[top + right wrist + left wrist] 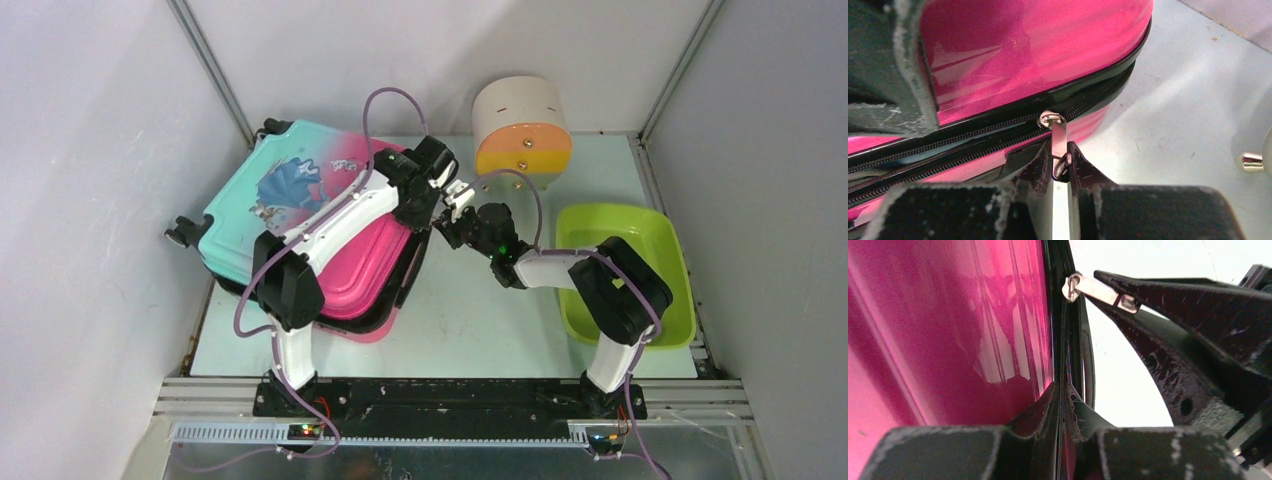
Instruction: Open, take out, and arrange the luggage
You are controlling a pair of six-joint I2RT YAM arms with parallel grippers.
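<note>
On the table, luggage left — tray right, cylinder behind.

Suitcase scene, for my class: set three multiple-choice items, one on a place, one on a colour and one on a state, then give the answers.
1. Where does the green tray stand?
A. On top of the suitcase
B. On the right side of the table
C. To the left of the suitcase

2. What colour is the suitcase shell in the right wrist view?
A. Pink
B. Yellow
C. White

3. What is the right end effector doing?
A. Hanging open over the tray
B. Pinching the metal zipper pull
C. Gripping a suitcase wheel

Answers:
1 B: in the top view the tray lies at the right, apart from the suitcase at the left.
2 A: glossy pink shell fills the area above the black zipper line.
3 B: the silver tab sits clamped between its two fingers.
</note>
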